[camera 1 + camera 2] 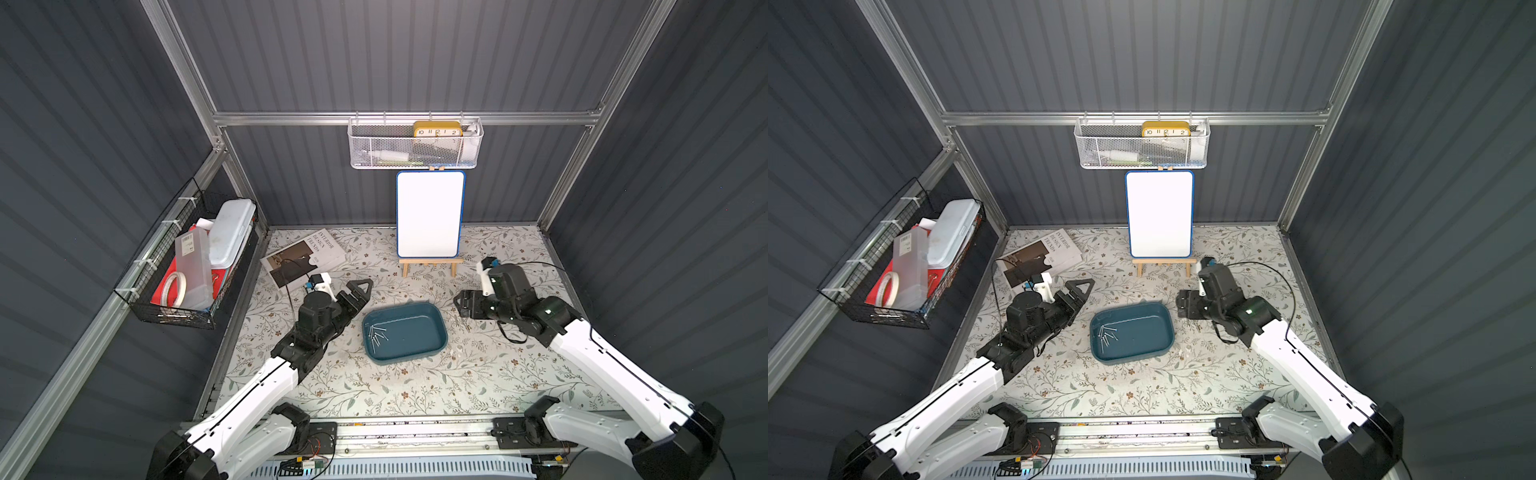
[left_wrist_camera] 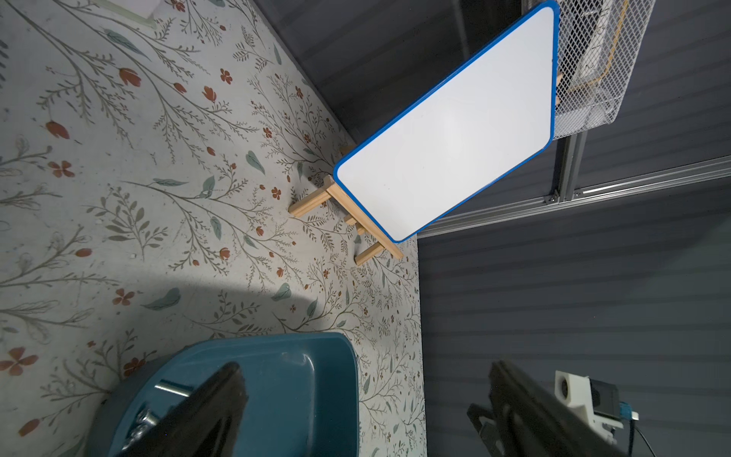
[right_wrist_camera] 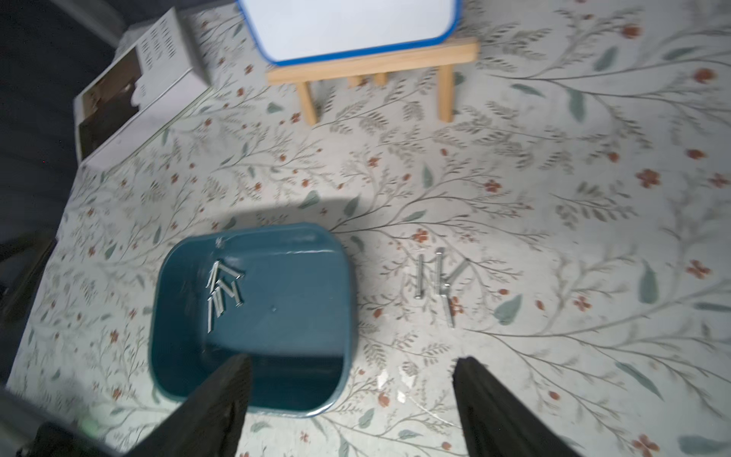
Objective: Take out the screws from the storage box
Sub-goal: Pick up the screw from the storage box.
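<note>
Whiteboard (image 1: 430, 214) upright on wooden easel (image 1: 430, 264) at back wall. Book (image 1: 303, 257) flat nearby. Yellow clock (image 1: 437, 129) in white mesh basket (image 1: 374, 156) above.

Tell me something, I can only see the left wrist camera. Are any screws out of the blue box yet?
Observer: Yes. A few loose screws lie on the table next to the storage box, on the right arm's side.
Operator: Are there more inside?
Observer: Yes. A bunch of screws lies at the end of the box nearer the left arm.
Operator: Is the other claw holding one?
Observer: No. The right claw is open with nothing between its fingers.
</note>
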Robot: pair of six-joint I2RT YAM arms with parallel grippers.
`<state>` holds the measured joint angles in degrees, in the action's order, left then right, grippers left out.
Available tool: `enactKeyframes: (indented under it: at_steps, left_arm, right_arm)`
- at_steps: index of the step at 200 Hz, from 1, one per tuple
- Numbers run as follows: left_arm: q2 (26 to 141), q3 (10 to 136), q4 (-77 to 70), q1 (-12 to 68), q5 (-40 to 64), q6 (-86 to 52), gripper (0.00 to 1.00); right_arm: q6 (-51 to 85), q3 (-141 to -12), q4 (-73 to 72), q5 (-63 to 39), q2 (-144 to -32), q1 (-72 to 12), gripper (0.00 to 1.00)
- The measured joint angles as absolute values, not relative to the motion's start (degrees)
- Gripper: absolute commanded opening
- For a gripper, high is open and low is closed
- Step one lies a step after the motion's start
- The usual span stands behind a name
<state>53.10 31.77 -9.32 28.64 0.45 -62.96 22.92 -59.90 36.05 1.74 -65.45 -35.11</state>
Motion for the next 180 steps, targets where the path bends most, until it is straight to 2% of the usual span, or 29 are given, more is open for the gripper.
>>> enactKeyframes:
  at_steps: [38,52,70,111,139,180]
  left_arm:
    - [51.5,29.6,-7.5,28.6,-1.1,-63.9,0.99]
    - [51.0,29.1,-5.8,28.6,-2.0,-64.5,0.99]
    - [49.6,28.9,-4.0,28.6,-3.5,-65.0,0.99]
    - [45.2,27.3,-2.6,28.6,-5.4,-66.5,0.99]
    - [43.5,25.7,-1.9,28.6,-6.3,-67.3,0.99]
    - [43.3,24.6,-1.2,28.6,-6.7,-67.6,0.99]
  right_arm:
    - [17.4,-69.4,37.0,4.4,-81.1,-48.1,0.63]
    - [15.2,-73.7,38.2,5.1,-88.1,-51.0,0.55]
    - [12.8,-79.5,39.9,5.3,-97.1,-53.6,0.52]
    - [9.3,-86.7,41.9,5.2,-110.0,-54.8,0.50]
    - [7.7,-90.9,42.0,5.3,-115.1,-54.8,0.45]
    - [6.1,-95.9,41.9,5.8,-120.9,-54.8,0.42]
